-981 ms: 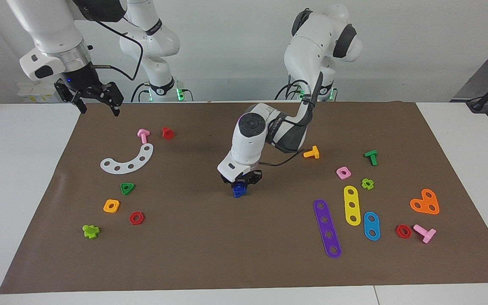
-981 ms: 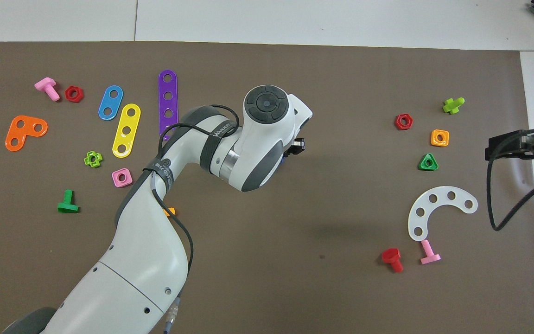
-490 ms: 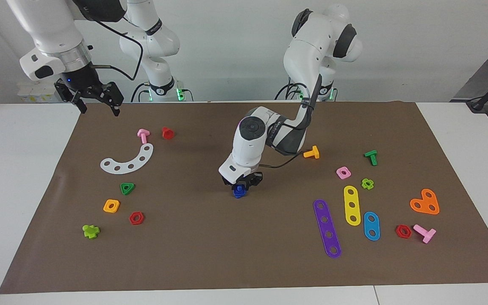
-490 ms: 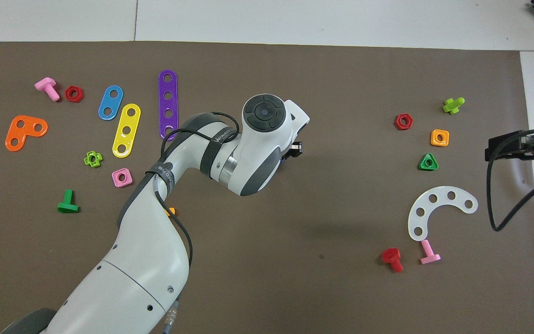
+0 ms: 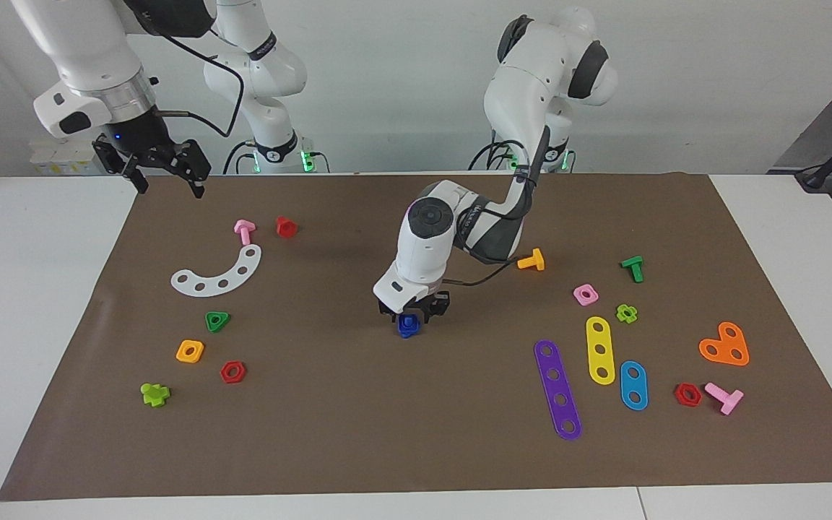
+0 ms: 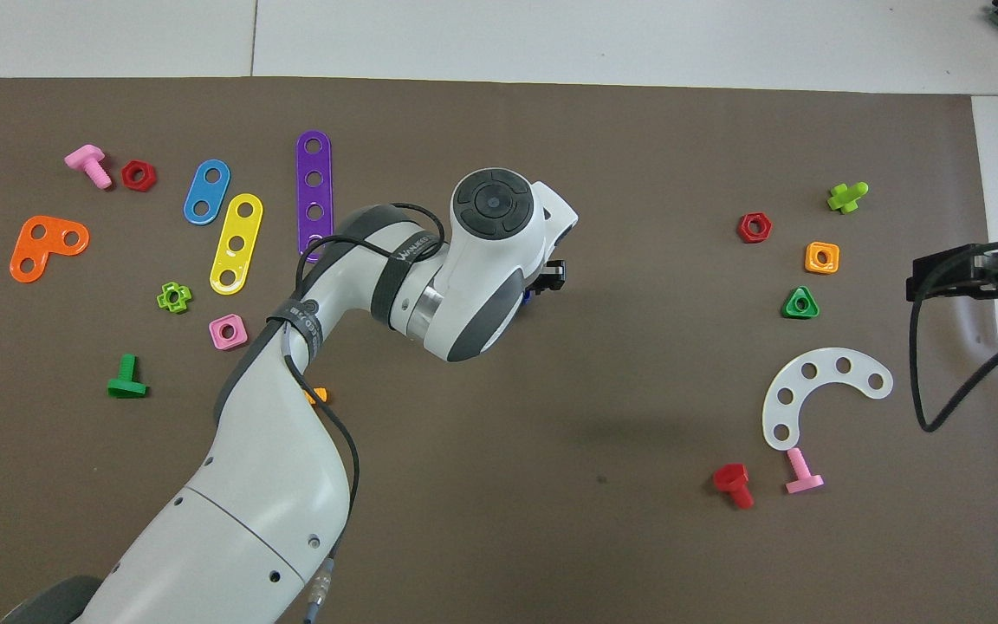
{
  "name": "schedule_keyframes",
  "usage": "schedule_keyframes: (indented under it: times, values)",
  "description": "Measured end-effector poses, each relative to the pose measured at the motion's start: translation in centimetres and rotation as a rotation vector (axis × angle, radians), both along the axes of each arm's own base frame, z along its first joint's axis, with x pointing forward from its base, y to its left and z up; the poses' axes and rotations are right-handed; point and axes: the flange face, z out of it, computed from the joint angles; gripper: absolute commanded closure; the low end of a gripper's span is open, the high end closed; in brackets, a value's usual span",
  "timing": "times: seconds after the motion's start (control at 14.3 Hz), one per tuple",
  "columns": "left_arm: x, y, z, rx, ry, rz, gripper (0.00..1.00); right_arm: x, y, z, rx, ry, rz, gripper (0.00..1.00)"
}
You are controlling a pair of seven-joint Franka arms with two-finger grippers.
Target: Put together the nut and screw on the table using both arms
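Brown-matted tabletop: my left claw bends steeply down at centre, opening around the blue screw. Right claw waits raised, spread.

Both views are bright and evenly lit from above. Soft, faint shadows lie on the brown mat under the left arm. The white table shows no harsh glare. Small parts stay sharp, with no motion blur.
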Motion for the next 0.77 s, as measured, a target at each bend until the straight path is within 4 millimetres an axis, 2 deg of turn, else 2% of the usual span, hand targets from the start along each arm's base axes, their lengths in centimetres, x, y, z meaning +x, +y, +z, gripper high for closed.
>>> schedule_keyframes:
  times: [0.14,0.28,0.56,0.77]
  values:
    - [1.5,1.2,1.8,-0.002,-0.010,0.024,0.26,0.0,0.0,0.0,0.000,0.000,0.000,0.00]
    - [3.8,4.1,3.7,0.002,-0.009,0.071,0.26,0.0,0.0,0.0,0.000,0.000,0.000,0.00]
    - [9.2,13.2,8.7,-0.002,-0.013,0.197,0.29,0.0,0.0,0.0,0.000,0.000,0.000,0.00]
    - [11.3,21.1,13.2,-0.005,-0.033,0.228,0.29,0.0,0.0,0.0,0.000,0.000,0.000,0.00]
